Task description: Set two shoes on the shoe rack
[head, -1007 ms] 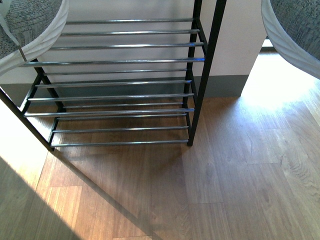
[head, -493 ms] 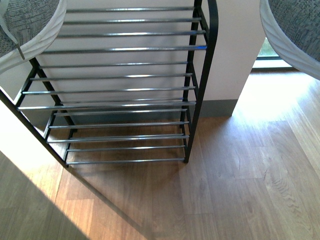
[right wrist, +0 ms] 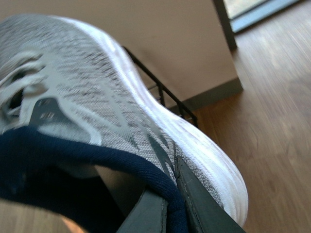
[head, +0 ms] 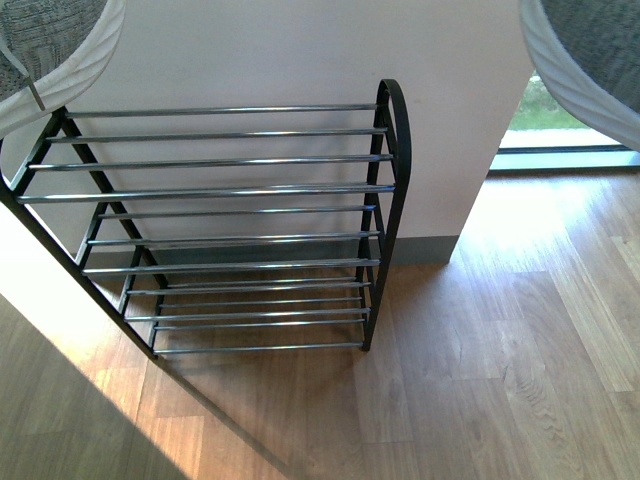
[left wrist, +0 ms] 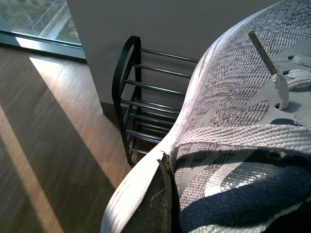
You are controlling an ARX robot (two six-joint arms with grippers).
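Now the shoe rack (head: 230, 190) stands farther off, its top tier in full view, while the left pincer (left wrist: 163, 213) clamps the left sneaker (head: 50, 50) and the right pincer (right wrist: 170, 204) the right sneaker (head: 590, 60), both aloft short of it.

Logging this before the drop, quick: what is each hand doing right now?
Left hand: closed on a grey sneaker, at its heel edge.
Right hand: closed on the second grey sneaker, pinching its navy collar.

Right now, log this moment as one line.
left claw grips first sneaker | right claw grips second sneaker | shoe rack visible bars bare | sneakers aloft
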